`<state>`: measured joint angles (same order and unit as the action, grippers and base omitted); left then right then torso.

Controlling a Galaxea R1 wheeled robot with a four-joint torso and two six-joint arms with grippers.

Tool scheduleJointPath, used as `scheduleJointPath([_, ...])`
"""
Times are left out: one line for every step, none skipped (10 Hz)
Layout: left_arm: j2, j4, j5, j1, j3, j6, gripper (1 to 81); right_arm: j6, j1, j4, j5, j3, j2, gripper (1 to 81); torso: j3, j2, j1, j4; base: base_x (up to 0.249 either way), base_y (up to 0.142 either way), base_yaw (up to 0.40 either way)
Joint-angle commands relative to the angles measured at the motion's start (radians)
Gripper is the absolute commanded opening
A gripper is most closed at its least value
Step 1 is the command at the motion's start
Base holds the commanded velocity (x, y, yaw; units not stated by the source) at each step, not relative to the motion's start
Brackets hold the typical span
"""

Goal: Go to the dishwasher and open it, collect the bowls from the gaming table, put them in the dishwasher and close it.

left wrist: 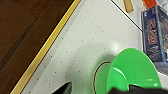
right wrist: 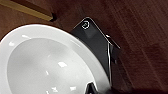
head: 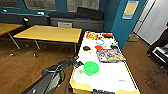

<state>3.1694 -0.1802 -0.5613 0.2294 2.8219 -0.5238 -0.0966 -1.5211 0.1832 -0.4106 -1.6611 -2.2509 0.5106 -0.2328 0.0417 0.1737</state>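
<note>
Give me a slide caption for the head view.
Left arm reaches toward the green bowl on the white table.

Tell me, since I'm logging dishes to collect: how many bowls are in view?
2. A green bowl sits on the white table near its front, by the left gripper. A white bowl shows large in the right wrist view, over wooden floor. Clutter farther along the table may hide more.

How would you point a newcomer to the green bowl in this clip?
Find the long white-topped table beside the yellow wooden tables. At its near end, closer than the board-game box, sits the green bowl, with the left arm reaching toward it. It is the one bright translucent green round thing there.
</note>
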Motion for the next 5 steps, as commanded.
scheduleJointPath([0.06,0.002,-0.039,-0.155,-0.009,0.001,81.1,0.003,0.017,-0.018,0.055,0.014,0.047,1.0,0.0,0.0,0.0,0.0,0.0,0.0,0.0])
scheduleJointPath([0.06,0.008,-0.039,-0.141,-0.009,0.001,81.1,0.003,0.017,-0.018,0.055,0.014,0.046,1.0,0.0,0.0,0.0,0.0,0.0,0.0,0.0])
scheduleJointPath([0.06,0.013,-0.039,-0.127,-0.009,0.001,81.1,0.003,0.018,-0.018,0.055,0.014,0.046,1.0,0.0,0.0,0.0,0.0,0.0,0.0,0.0])
scheduleJointPath([0.06,0.013,-0.039,-0.115,-0.009,0.004,81.1,0.003,0.02,-0.018,0.055,0.014,0.046,1.0,0.0,0.0,0.0,0.0,0.0,0.0,0.0])
scheduleJointPath([0.06,0.015,-0.039,-0.107,-0.009,0.005,81.1,0.003,0.02,-0.018,0.055,0.014,0.046,1.0,0.0,0.0,0.0,0.0,0.0,0.0,0.0])
